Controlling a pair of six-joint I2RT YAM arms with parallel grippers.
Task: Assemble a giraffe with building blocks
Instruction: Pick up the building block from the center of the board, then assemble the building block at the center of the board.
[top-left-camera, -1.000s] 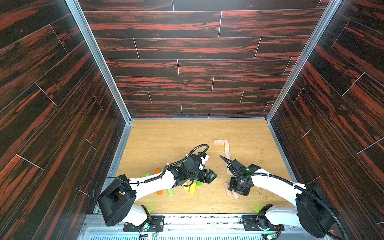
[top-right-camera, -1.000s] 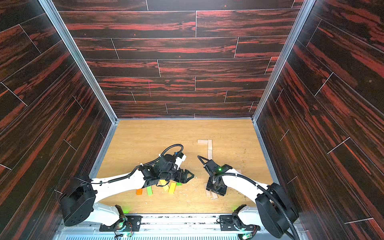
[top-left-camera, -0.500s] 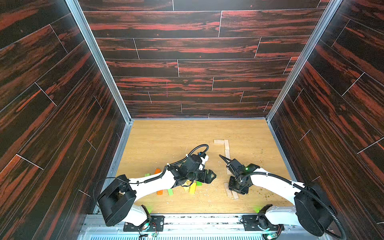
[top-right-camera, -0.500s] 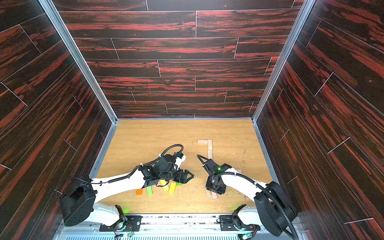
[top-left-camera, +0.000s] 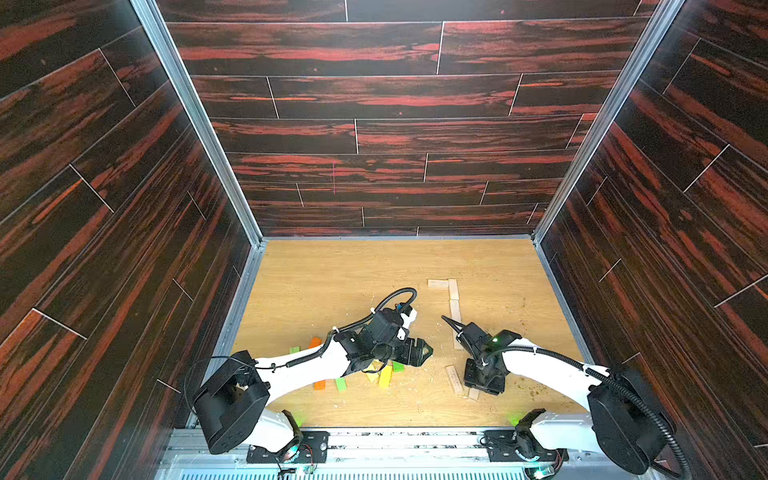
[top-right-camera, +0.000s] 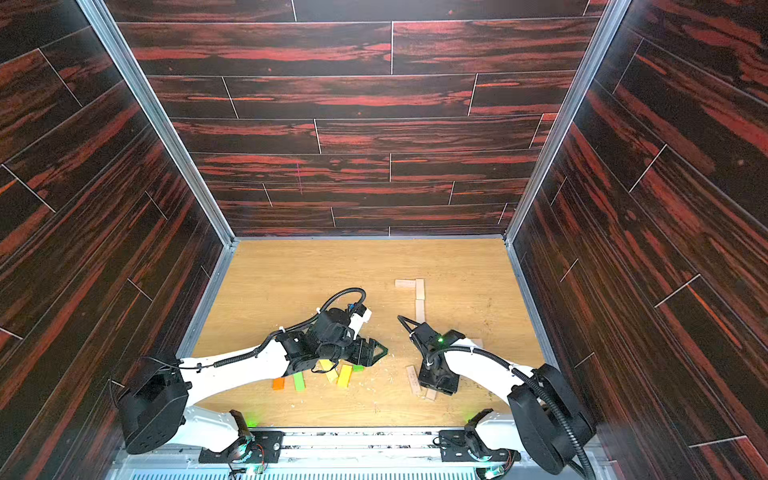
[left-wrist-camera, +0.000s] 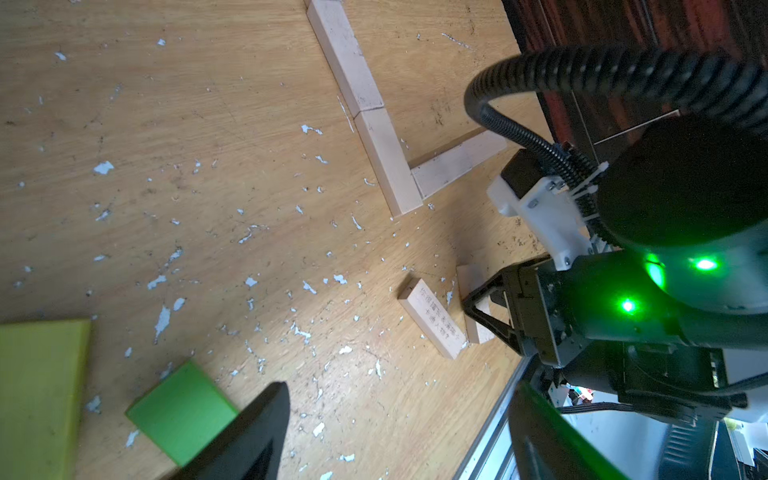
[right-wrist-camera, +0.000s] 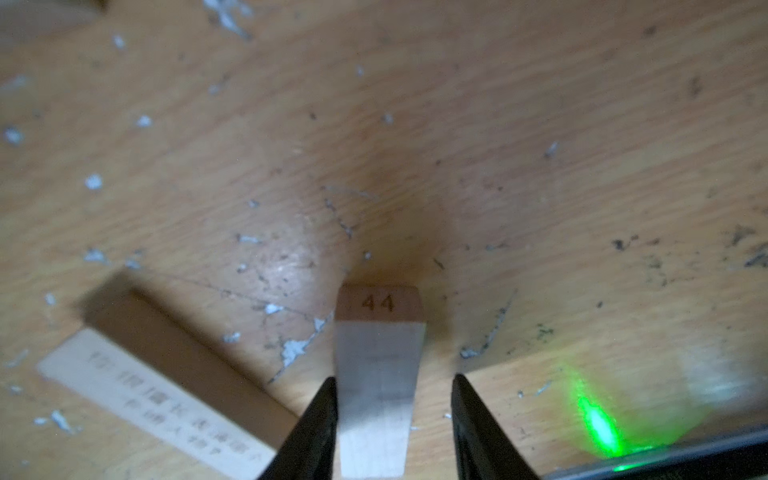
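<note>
Several pale building blocks form an L-shaped line (top-left-camera: 454, 291) at mid-table, also showing in the left wrist view (left-wrist-camera: 386, 162). My right gripper (top-left-camera: 482, 384) points down near the front edge. In its wrist view the right gripper (right-wrist-camera: 394, 424) straddles a pale block marked "44" (right-wrist-camera: 378, 374); one finger (right-wrist-camera: 316, 428) touches it and a gap shows at the other. A second pale block with printed text (right-wrist-camera: 158, 399) lies beside it. My left gripper (top-left-camera: 424, 351) hangs open and empty (left-wrist-camera: 399, 432) over bare table just right of the yellow and green (left-wrist-camera: 178, 411) blocks, with orange (top-left-camera: 319, 384) ones farther left.
Dark wood-pattern walls (top-left-camera: 199, 291) enclose the table on three sides. A metal rail (top-left-camera: 374, 434) runs along the front edge. More orange and green blocks (top-left-camera: 314, 343) lie partly under the left arm. Pale paint flecks (left-wrist-camera: 162, 320) dot the tabletop.
The right gripper's jaws have narrowed round the pale block and the arm has shifted slightly. The left arm and gripper have stayed where they were.
</note>
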